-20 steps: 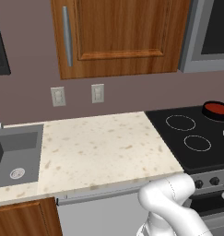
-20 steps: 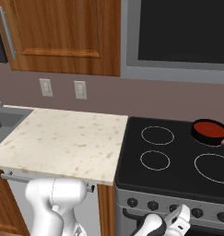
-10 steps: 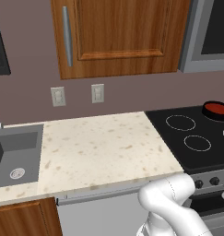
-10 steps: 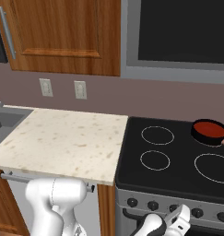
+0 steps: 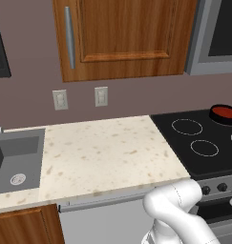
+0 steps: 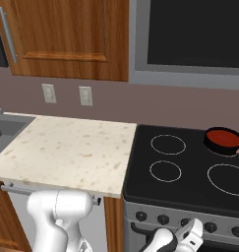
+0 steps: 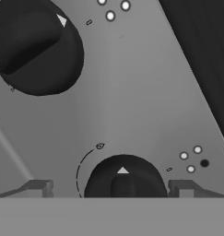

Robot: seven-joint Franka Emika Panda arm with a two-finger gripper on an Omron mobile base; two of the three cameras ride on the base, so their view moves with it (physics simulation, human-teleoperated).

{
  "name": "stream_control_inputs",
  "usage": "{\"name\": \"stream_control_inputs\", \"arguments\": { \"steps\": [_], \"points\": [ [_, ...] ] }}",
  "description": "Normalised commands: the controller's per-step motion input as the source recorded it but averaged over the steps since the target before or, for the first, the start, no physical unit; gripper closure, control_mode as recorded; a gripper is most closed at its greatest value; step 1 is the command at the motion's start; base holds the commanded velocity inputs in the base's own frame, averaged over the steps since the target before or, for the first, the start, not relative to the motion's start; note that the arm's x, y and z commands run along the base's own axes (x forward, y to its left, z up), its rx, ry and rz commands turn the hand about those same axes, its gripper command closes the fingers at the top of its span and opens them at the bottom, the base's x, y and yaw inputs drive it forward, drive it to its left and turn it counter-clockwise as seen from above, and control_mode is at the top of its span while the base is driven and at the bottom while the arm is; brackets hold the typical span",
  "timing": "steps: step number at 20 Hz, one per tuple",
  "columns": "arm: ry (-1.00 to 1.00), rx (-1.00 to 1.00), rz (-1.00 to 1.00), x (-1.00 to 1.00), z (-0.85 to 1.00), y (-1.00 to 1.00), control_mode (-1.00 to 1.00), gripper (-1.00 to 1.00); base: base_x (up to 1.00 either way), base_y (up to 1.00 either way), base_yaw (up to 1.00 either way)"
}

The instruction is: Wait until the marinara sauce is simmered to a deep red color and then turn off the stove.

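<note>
Simulated kitchen; speckled counter (image 6: 67, 152) at 9 o'clock of the stove (image 6: 190, 172). Marinara sauce (image 6: 224, 137), deep red, sat in its pan on the 1 o'clock burner. Gripper (image 7: 115, 188) stood wide open, empty, fingers (image 7: 39, 188) flanking a knob (image 7: 125, 179), seemingly poised for switching off.

Two base views over one stove (image 6: 190, 167); hand view close on knobs (image 7: 125, 182).

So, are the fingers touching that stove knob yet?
Apart. In the hand view the fingers stand open on either side of the knob, with grey panel showing between each tip and the knob's edge.
</note>
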Motion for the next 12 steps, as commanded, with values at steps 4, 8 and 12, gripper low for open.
{"name": "stream_control_inputs", "arguments": {
  "steps": [4,8,12],
  "points": [
    [0.00,0.00,0.00,0.00,0.00,0.00,-1.00,-1.00,0.00,0.00,0.00],
    [0.00,0.00,0.00,0.00,0.00,0.00,-1.00,-1.00,0.00,0.00,0.00],
    [0.00,0.00,0.00,0.00,0.00,0.00,-1.00,-1.00,0.00,0.00,0.00]
  ]
}}
